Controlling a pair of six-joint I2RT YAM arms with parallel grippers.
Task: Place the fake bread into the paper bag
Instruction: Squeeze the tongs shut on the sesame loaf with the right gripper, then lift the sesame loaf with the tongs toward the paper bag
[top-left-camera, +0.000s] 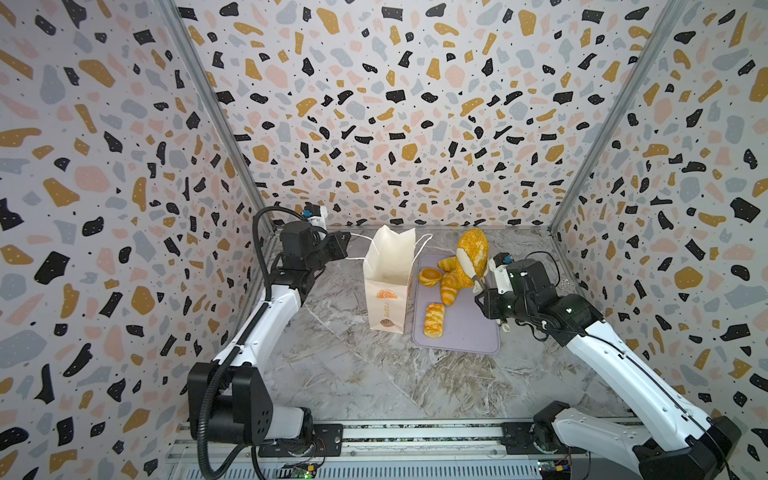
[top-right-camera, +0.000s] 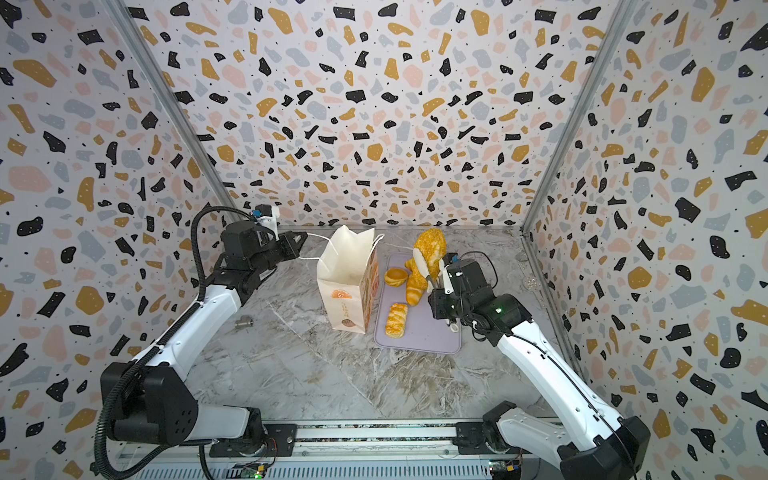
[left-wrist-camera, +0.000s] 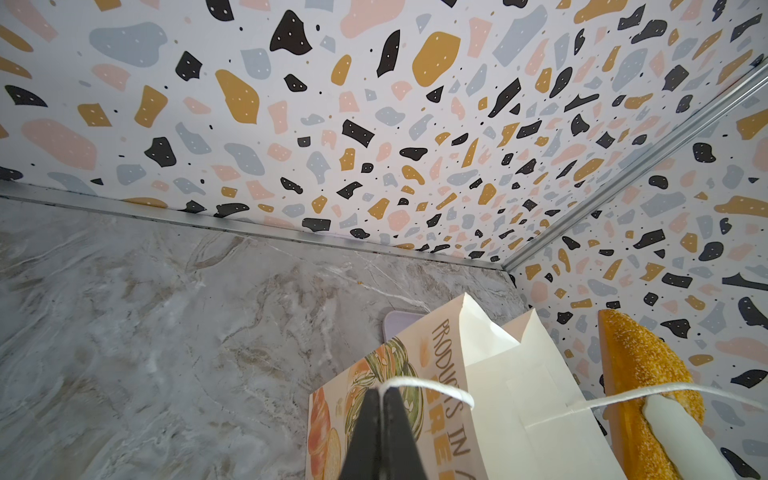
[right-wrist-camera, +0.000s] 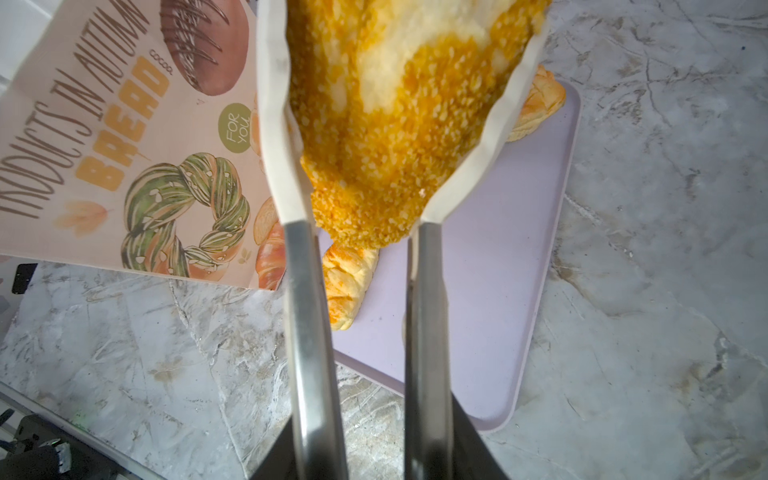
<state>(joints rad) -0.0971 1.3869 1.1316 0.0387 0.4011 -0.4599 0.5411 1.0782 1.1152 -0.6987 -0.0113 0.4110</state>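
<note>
1. The left tool is pressed together on a white string handle of the paper bag. The bag stands upright on the counter, just beside the lilac tray.
2. The right tool squeezes a pair of tongs. Their white tips clasp the seeded loaf, which is upright in the air above the tray's far end, to the right of the bag and not over its mouth.
3. The loaf is probably light and slightly soft, and its gritty crust should resist slipping. Clasped near its lower end it may swing, so a hold nearer the middle seems safer.
4. The bag is thin paper and likely tips easily.
5. The plaited pastry, round bun and striped rolls lie on the tray.
6. No view shows the bag's inner bottom, so whether it holds any bread cannot be told. The right wrist view cuts off the loaf's upper part.
</note>
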